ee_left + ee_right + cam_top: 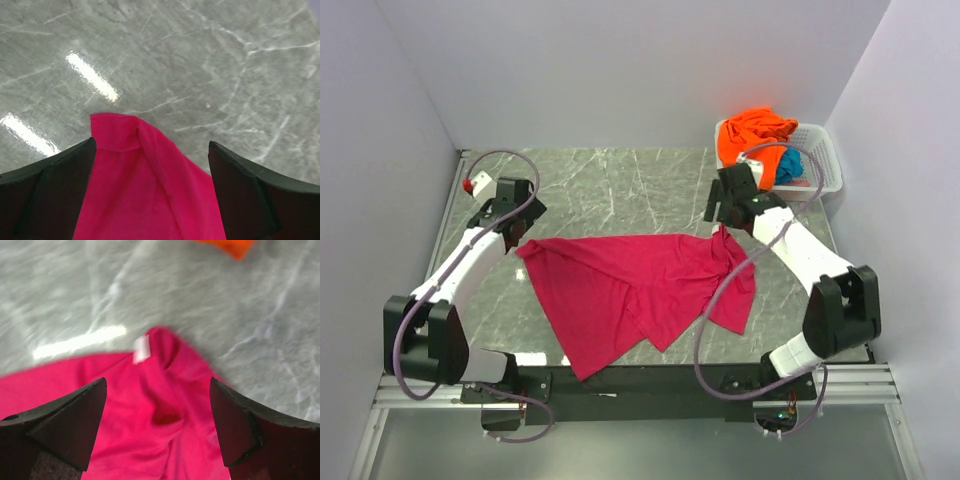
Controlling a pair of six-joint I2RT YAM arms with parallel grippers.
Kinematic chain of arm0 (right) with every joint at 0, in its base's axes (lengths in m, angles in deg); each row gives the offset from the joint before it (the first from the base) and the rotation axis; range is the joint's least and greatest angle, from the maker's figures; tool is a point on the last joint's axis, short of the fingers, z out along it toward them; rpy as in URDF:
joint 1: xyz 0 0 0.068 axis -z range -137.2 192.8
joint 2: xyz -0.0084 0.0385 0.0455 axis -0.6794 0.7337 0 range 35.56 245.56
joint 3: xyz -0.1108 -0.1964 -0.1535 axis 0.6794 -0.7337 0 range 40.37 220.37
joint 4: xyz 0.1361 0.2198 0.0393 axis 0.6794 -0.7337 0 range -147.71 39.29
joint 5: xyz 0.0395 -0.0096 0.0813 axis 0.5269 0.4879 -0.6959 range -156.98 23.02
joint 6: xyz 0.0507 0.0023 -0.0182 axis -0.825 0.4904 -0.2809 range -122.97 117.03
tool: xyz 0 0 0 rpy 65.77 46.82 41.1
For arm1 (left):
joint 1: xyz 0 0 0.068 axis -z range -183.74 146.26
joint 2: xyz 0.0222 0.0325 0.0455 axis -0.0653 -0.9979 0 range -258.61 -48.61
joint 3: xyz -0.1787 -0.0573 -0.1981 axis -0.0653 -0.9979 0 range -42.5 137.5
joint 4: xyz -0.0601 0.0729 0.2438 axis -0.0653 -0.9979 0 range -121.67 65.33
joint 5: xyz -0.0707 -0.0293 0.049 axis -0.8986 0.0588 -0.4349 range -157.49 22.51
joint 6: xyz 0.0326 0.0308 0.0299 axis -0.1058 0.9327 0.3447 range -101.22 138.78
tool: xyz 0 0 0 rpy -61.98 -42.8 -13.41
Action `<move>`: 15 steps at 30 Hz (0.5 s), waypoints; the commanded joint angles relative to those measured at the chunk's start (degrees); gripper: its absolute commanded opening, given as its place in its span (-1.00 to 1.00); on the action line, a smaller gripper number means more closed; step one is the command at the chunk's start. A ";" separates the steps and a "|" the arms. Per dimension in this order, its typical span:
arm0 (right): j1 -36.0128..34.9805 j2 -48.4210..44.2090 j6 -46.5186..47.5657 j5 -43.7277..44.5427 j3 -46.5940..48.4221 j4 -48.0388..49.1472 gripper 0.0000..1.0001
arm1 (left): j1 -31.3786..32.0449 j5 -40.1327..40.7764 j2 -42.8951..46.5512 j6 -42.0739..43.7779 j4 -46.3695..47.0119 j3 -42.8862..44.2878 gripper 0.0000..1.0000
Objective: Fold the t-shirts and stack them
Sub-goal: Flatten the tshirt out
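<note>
1. Left claw (151,145): only its wrist view shows the jaws spread wide. A folded corner of the pink shirt (640,290) lies between the fingers (50,190). From above, the arm hides the fingertips.
2. The top view alone shows the whole pink shirt. It lies mid-table (610,185), spread but rumpled, and its near half is doubled into overlapping layers.
3. Right claw (157,382): open, with the jaws wide over the shirt's bunched far-right end. Its blurred wrist view shows a white label (141,349) there, which is also seen from above.
4. Far right, the basket (825,165) holds a heaped orange shirt (755,130). A teal shirt (788,167) sits beside it, mostly hidden.
</note>
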 commanded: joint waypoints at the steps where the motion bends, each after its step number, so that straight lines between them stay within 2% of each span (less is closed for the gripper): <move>1: -7.42 -6.10 -0.64 1.50 -2.01 -1.24 0.79 | -0.07 -2.09 4.14 -1.76 0.21 -0.20 0.99; 3: -12.16 -9.71 -0.47 -0.43 -6.56 -0.71 0.79 | -0.16 -2.44 5.19 -2.55 -0.32 -3.70 0.99; 4: -16.71 -10.85 -0.55 -4.44 -8.07 -0.09 0.79 | -0.25 -2.44 6.24 -3.94 -0.93 -4.94 0.99; 8: -26.32 -15.07 -3.45 -17.18 -16.86 4.11 0.79 | -1.12 -5.42 9.32 -5.19 1.96 -11.36 0.99; 12: -38.53 -15.43 -5.91 -17.14 -22.23 5.97 0.77 | -3.23 -6.65 10.03 -5.72 3.98 -14.36 0.99; 15: -45.75 -12.63 -6.97 -14.07 -21.97 4.31 0.73 | -4.55 -8.14 8.54 -4.93 5.12 -14.45 0.99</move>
